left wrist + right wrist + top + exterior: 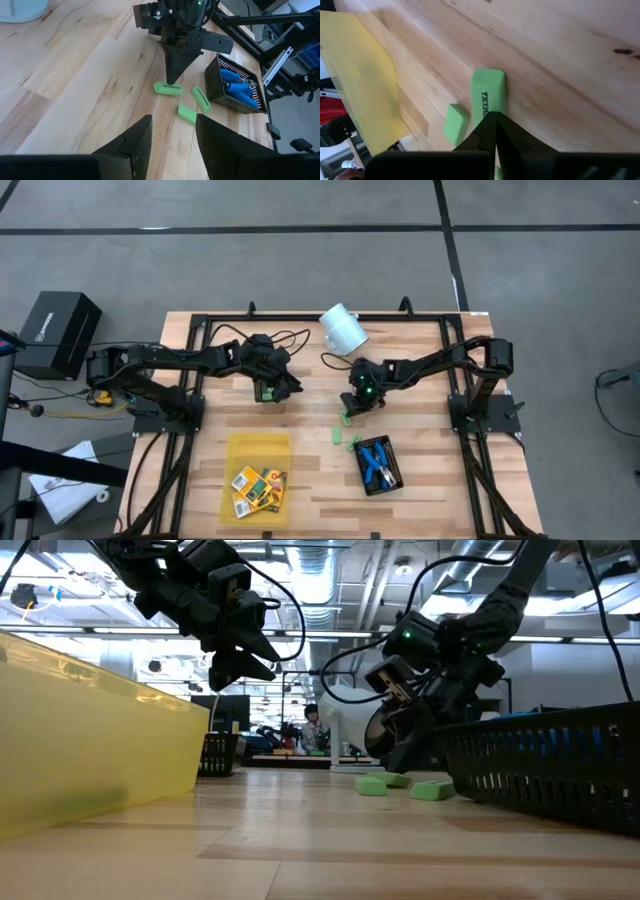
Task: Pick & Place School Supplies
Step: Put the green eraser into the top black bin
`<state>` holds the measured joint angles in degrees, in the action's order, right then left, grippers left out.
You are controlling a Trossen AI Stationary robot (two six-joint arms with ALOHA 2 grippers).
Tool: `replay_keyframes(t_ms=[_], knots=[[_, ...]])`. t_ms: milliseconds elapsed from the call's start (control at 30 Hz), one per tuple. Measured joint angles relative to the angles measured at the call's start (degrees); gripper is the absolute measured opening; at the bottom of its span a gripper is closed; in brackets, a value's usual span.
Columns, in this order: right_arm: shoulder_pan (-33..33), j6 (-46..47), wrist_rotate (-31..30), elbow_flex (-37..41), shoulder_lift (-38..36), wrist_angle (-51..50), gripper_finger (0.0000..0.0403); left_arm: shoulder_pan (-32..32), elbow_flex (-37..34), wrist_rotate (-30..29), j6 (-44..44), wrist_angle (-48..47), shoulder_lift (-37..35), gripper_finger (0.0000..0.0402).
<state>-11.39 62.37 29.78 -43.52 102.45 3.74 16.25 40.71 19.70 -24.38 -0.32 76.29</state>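
The right end effector (172, 82) points down at a slant with its fingers pinched together, the tips just at the edge of a green eraser (167, 88) lying flat on the bench (310, 480) — clenched on nothing, so probably about to nudge the piece or spread for a grasp. Two more green erasers (201, 98) (187, 113) lie just beside it, close to the black mesh tray (393, 477) that already holds the blue-handled pliers (376, 463); the erasers seem meant to go in the other black basket, under the left end effector. On the left, the yellow tray (255, 446) holds the orange-yellow boxes (256, 485), sorted apart by kind. The left end effector (172, 145) hovers just left of the middle of the bench, fingers spread and empty, apparently waiting.
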Motion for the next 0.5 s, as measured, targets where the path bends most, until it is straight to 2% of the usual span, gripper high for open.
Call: replay_keyframes(t_ms=[500], knots=[[-1.14,-0.29,-0.51,2.59,-0.2,1.02,0.0,0.0,0.0,0.02,-0.11,0.43,0.0,0.0147]])
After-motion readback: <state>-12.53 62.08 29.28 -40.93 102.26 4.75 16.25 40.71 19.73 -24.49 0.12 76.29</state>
